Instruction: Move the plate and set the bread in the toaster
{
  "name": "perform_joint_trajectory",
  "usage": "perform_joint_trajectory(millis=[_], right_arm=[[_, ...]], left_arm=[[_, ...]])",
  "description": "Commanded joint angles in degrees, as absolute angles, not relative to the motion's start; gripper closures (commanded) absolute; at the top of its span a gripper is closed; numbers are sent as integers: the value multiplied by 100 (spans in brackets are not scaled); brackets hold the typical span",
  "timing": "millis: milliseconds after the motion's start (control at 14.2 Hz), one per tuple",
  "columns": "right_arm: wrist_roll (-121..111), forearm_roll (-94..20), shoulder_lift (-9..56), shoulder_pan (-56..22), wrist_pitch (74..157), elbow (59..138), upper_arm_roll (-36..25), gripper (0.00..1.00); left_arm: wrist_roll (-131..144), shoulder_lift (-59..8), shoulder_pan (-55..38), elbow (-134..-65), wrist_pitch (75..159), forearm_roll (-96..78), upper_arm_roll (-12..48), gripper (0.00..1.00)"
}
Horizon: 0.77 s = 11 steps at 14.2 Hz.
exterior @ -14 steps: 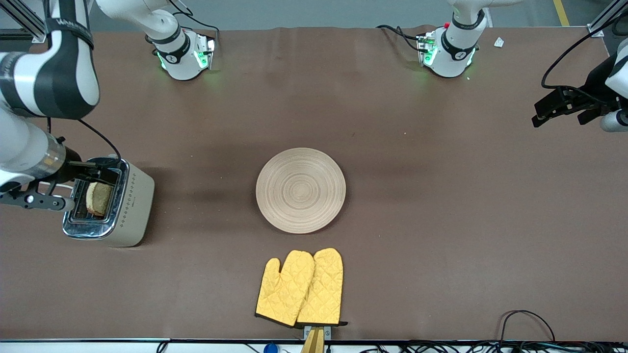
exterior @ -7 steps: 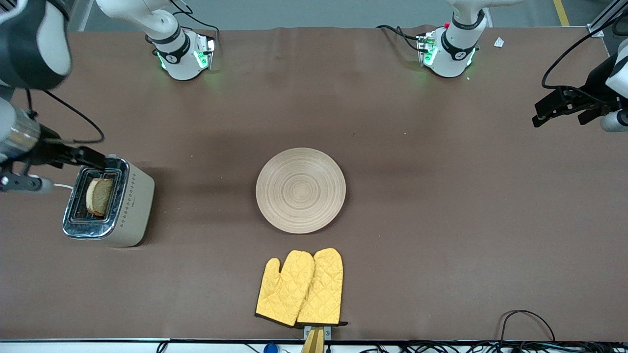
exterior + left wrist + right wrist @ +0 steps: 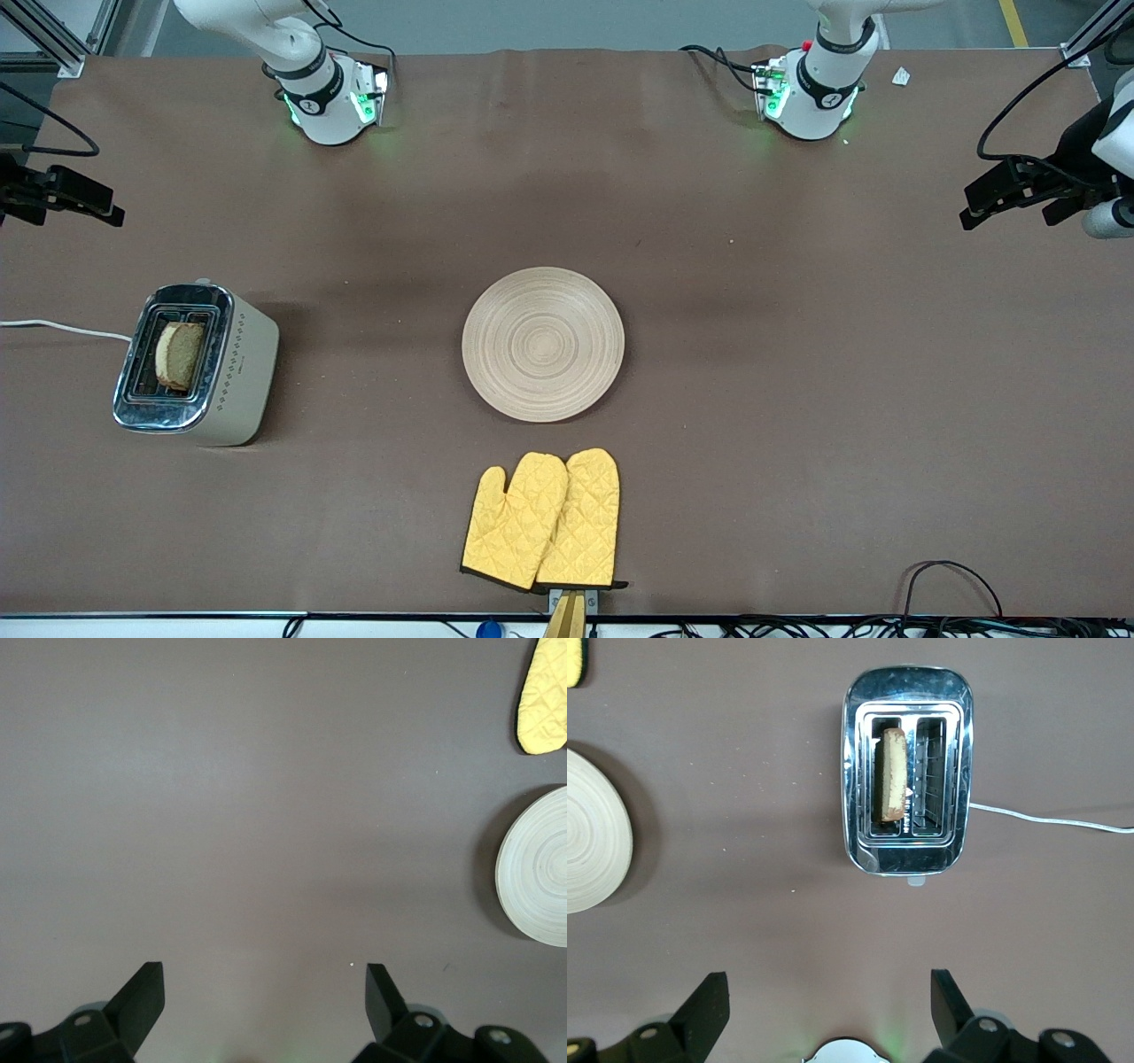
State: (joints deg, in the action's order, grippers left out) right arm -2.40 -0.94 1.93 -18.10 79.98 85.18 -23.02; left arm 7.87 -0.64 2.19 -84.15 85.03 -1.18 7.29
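The cream toaster [image 3: 244,354] stands toward the right arm's end of the table. A brown bread slice [image 3: 180,354] stands upright in one of its slots, also clear in the right wrist view as bread [image 3: 892,773] in the toaster [image 3: 908,859]. The pale wooden plate [image 3: 542,344] lies flat mid-table, bare. My right gripper [image 3: 104,206] hangs open and empty over bare table at its own end, apart from the toaster; its open span [image 3: 830,985] holds nothing. My left gripper [image 3: 974,206] waits open at the left arm's end, empty [image 3: 264,979].
A pair of yellow oven mitts [image 3: 542,521] lies nearer to the front camera than the plate, by the table edge. The toaster's white cord [image 3: 62,328] runs off the right arm's end. Cables trail along the front edge [image 3: 948,585].
The right arm has pulled up and away from the toaster toward its end of the table. The bread stays in the slot. The left arm has not moved.
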Motion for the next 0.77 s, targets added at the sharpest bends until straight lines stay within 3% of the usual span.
perform_joint_trajectory(millis=[0,141,563,704], right_arm=[[-386,44,167,-1111,8243,8622,-1734,0],[-869,44,193,-398,8507,8622,-1189,0],[-853,35,193,-361,8482,8622,-1055,0],[-844,35,193,119,8464,8622,-566,0]], left_arm=[[756,-53,228,-8376,8499,9,747,0],[756,-53,211,-8358,8499,9,738,0],[738,-44,237,-8350,8455,500,1063,0],[397,-44,246,-8358,8455,501,1063,0]])
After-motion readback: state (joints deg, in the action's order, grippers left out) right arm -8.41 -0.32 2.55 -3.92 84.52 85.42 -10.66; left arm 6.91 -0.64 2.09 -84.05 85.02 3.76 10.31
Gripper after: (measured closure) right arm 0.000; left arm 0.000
